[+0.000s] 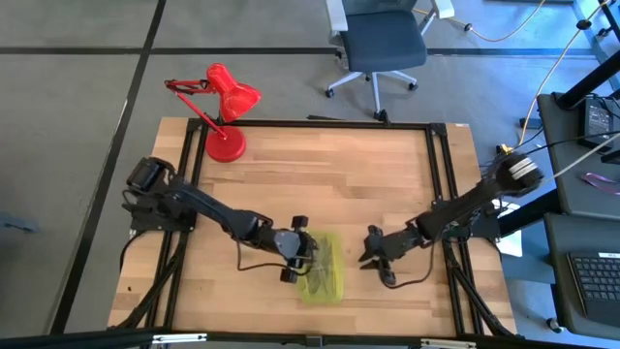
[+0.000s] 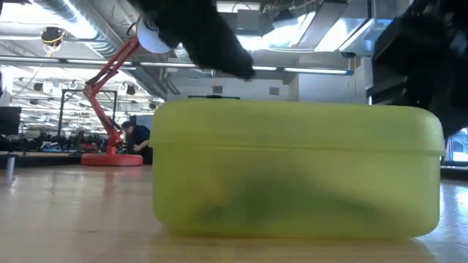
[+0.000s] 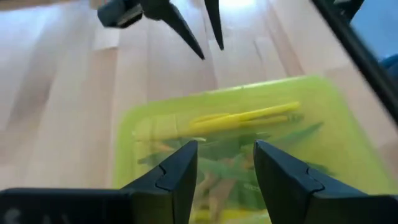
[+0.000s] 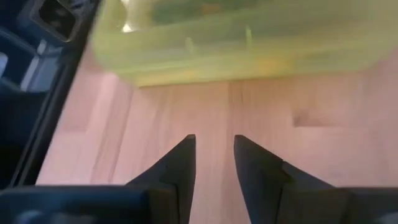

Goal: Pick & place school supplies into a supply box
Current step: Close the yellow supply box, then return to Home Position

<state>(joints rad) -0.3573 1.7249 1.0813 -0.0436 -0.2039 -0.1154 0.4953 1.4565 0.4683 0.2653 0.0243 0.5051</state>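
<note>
At the table's far left corner we see a red desk lamp (image 1: 225,109), well clear of the work. The left arm stretches low across the wood, its left gripper (image 1: 298,254) poised over the near left edge of the flat translucent yellow-green plastic supply box (image 1: 323,268); its fingers (image 3: 178,171) stand a little apart and hold nothing. The box looks closed, and through its lid we make out yellow and green pens and pencils (image 3: 245,118). Its long axis runs toward the table's front edge. The right gripper (image 1: 371,248) waits just beside the box's right side, jaws narrowly parted and empty. We judge the left arm nearer, with packing apparently done.
</note>
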